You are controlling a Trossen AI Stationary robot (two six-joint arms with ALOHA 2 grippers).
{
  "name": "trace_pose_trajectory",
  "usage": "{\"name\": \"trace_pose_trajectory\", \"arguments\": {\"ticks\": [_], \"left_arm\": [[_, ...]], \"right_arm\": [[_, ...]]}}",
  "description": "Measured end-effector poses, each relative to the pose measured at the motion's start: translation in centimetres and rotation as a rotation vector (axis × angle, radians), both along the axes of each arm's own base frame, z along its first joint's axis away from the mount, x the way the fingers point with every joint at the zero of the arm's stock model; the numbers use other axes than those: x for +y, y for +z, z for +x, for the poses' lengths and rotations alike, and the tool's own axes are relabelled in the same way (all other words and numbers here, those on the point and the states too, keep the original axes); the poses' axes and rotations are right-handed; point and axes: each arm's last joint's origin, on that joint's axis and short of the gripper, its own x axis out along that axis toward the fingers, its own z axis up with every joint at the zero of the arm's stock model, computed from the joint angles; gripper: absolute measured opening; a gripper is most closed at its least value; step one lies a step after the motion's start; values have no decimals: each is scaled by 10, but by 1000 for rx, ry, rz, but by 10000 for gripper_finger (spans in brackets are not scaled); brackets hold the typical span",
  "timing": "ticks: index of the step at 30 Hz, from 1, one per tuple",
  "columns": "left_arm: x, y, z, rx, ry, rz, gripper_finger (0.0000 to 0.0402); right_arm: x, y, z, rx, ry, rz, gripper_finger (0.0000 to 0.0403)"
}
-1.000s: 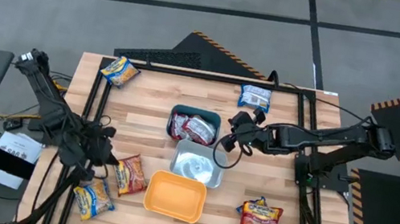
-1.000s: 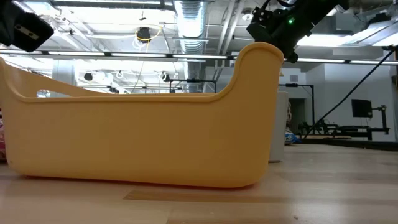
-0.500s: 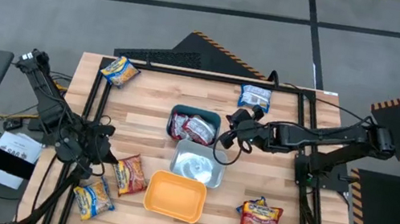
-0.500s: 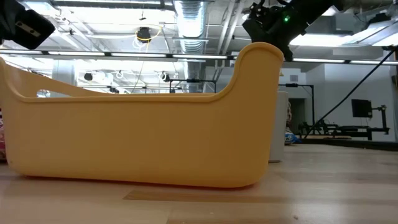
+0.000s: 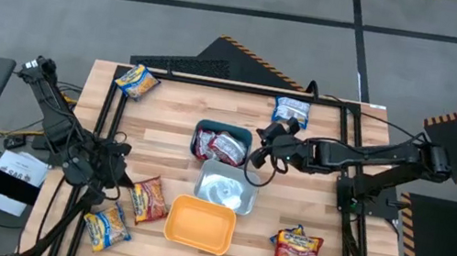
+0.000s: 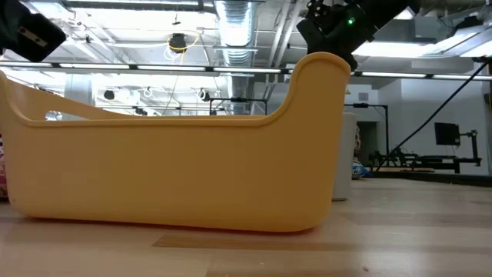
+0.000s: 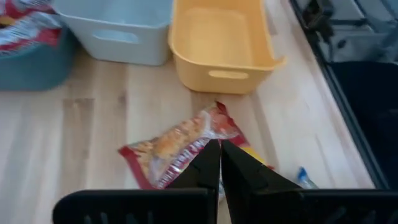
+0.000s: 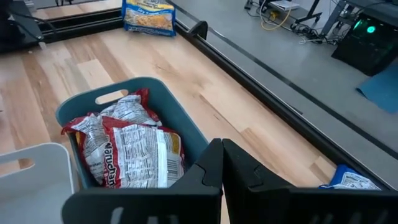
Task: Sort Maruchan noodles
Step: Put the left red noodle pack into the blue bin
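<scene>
Three tubs sit mid-counter (image 5: 173, 128): a teal tub (image 5: 221, 143) holding red packets (image 5: 227, 149), a pale tub (image 5: 226, 189) in front of it, and an orange tub (image 5: 199, 225) nearest the front edge. Both the pale and orange tubs look empty.

Loose packets are scattered on the counter: a yellow one (image 5: 137, 81) at the far left corner, a blue one (image 5: 291, 111) at the far right, a red one (image 5: 147, 199) and a yellow one (image 5: 107, 225) at the near left, and a red-orange one (image 5: 298, 248) at the near right.

The right hand (image 5: 266, 146) hangs clenched and empty just beside the teal tub's right rim, with the blue packet close behind it. The left hand (image 5: 116, 169) is also clenched and empty, above the counter's left edge, aimed at the near-left red packet (image 7: 180, 149).

Judged step: the right arm appears to be between placements, and the blue packet is its nearest target.

To do the step well:
1. Lift clear of the teal rim before traversing.
2. Spread the fingers fully before descending; the wrapper is slick and flat.
3. Pinch the packet at an edge or crimped seam, not the flat face.
4. Drop it into a tub not holding red packets, keeping colours separate.
</scene>
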Motion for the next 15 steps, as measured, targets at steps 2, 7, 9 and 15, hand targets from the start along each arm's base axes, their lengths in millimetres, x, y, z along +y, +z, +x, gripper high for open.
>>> {"name": "trace_pose_trajectory", "arguments": {"ticks": [2, 7, 9, 15], "left_arm": [[0, -1, 0, 0, -2, 38, 0], [3, -4, -2, 29, 8, 48, 0], [2, -3, -2, 39, 19, 14, 0], [4, -6, -2, 63, 52, 18, 0]], "right_arm": [[-1, 0, 0, -2, -2, 0, 21], [-3, 5, 3, -55, -4, -11, 21], [-3, 5, 3, -54, -2, -13, 21], [-2, 5, 3, -51, 5, -18, 21]]}}
